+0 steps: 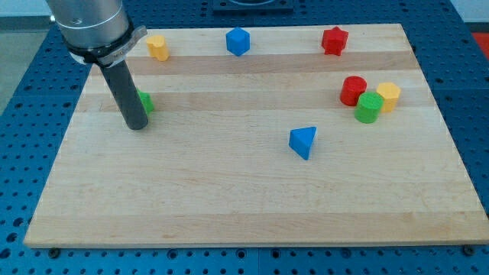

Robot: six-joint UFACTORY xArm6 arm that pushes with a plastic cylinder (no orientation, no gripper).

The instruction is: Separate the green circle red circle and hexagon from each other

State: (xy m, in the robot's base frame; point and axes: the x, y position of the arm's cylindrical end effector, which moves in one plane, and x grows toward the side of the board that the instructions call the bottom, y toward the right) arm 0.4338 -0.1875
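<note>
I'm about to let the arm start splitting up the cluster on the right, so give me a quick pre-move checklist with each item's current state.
1. Cluster located: red circle, green circle and yellow hexagon sit bunched together at the view's right: ok.
2. Blocks already separated: not ok, they look to be touching.
3. My tip near the cluster: not ok, it is far at the view's left.
4. Tip clear of other blocks: not ok, a green block sits right behind the rod.
5. Path across: blue triangle lies between: cannot tell if it interferes.
</note>
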